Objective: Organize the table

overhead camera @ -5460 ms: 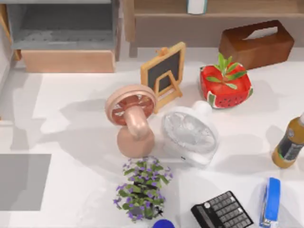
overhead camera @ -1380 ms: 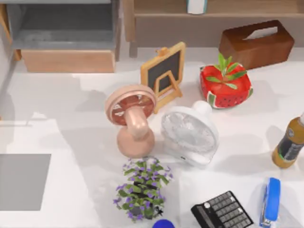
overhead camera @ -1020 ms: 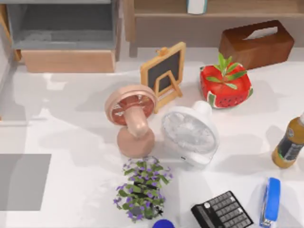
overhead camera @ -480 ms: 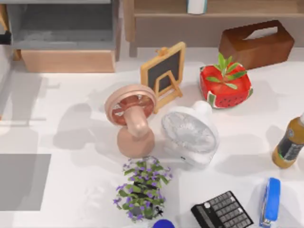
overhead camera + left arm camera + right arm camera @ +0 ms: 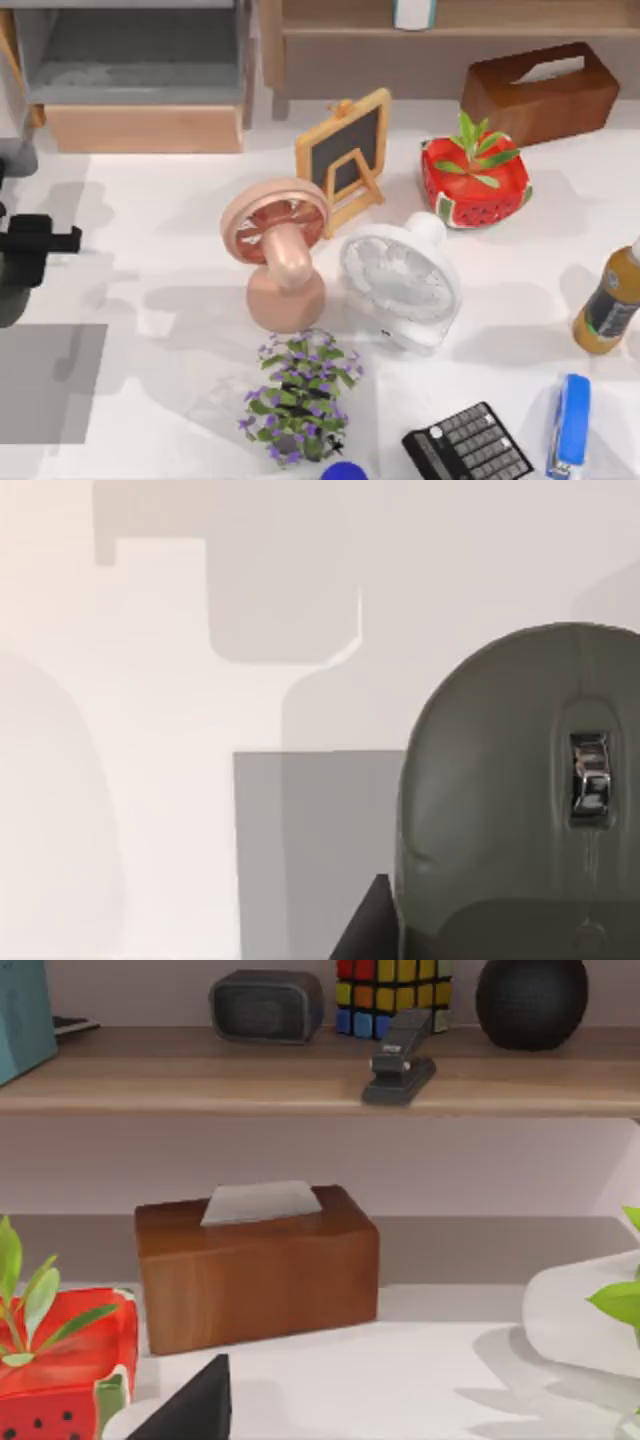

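Observation:
The white table (image 5: 150,200) carries a loose crowd of objects. At its left edge my left gripper (image 5: 35,245) has come in holding a dark grey mouse (image 5: 14,290). In the left wrist view the mouse (image 5: 520,800) hangs close above the grey square pad (image 5: 310,850), with one black fingertip (image 5: 365,930) beside it. The pad (image 5: 45,385) lies at the table's front left. A black finger (image 5: 190,1410) of my right gripper shows in the right wrist view, facing the brown tissue box (image 5: 255,1265).
Mid-table stand a pink fan (image 5: 275,245), white fan (image 5: 400,280), chalkboard (image 5: 345,155), purple plant (image 5: 298,395) and watermelon pot (image 5: 475,180). At the right are the tissue box (image 5: 540,90), bottle (image 5: 608,305), stapler (image 5: 572,425) and calculator (image 5: 465,445). A wooden shelf (image 5: 450,20) runs behind.
My left arm has entered from the left edge with the mouse and moved down toward the grey pad. Shadows shifted across the left of the table. The objects stayed put.

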Robot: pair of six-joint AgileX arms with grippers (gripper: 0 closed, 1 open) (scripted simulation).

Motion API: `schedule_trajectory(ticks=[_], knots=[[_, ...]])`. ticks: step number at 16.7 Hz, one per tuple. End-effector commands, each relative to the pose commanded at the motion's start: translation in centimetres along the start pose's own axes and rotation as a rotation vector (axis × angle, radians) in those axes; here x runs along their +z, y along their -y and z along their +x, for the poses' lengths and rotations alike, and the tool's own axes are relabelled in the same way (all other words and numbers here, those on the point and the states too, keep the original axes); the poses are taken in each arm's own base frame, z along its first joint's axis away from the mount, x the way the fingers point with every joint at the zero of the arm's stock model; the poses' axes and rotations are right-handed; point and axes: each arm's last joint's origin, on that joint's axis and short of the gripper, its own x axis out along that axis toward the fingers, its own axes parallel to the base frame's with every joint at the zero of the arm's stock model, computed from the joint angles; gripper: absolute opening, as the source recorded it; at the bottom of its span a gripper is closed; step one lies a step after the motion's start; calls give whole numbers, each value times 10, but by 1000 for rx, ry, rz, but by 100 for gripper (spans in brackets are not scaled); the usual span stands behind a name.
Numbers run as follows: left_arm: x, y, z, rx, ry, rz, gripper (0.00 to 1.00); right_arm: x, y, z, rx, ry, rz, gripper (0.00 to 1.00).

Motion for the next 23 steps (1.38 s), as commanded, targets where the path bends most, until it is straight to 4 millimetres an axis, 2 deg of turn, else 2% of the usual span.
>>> schedule_trajectory(ticks=[4,7,14,23], knots=[[-35,5,28,2,-96,-3,0,0,0,0,0,0,0,100],[-47,7,37,4,-127,-5,0,0,0,0,0,0,0,100],[-46,6,36,5,-127,-8,0,0,0,0,0,0,0,100],[-36,6,23,8,-39,-8,0,0,0,0,0,0,0,100]])
